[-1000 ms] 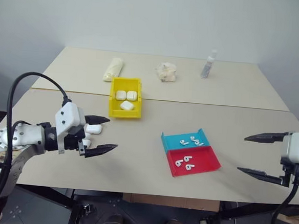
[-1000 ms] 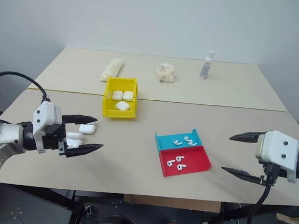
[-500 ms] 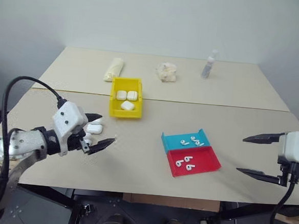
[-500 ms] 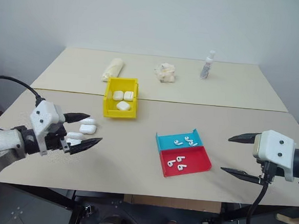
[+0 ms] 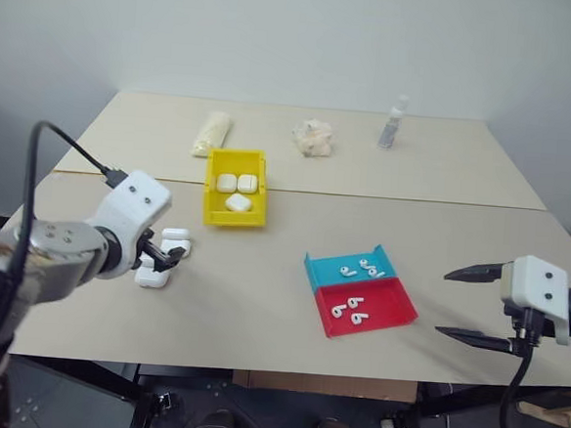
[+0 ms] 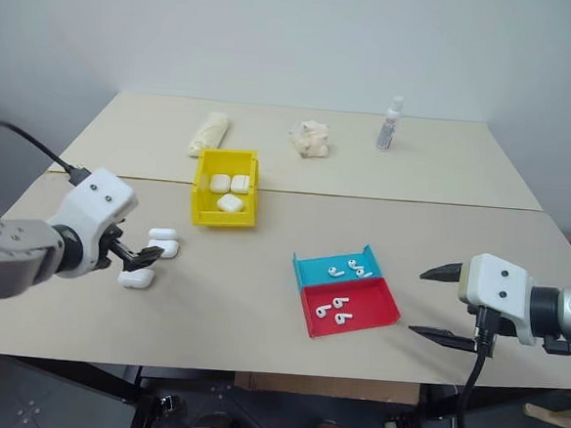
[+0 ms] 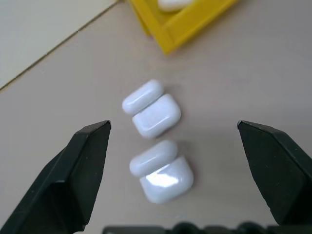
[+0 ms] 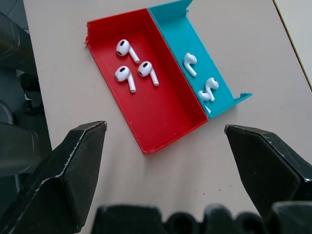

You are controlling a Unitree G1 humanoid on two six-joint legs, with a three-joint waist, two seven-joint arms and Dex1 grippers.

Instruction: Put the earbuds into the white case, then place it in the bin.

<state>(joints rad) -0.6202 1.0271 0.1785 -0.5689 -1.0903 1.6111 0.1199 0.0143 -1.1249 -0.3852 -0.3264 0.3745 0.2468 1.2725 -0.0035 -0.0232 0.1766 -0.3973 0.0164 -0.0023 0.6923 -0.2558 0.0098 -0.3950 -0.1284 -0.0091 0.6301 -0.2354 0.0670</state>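
Near the desk's left edge, left gripper (image 7: 173,146) hangs jaws apart over two open white cases (image 7: 151,109), lying just beside each other: it may nudge or pinch both. Right gripper (image 8: 165,168), also spread, hovers by the earbuds (image 8: 129,63); bin (image 5: 235,188) behind.

We take this for a lab or test room — two plain beige tables (image 5: 289,302) pushed together edge to edge, a bare white wall (image 5: 298,39) behind them.
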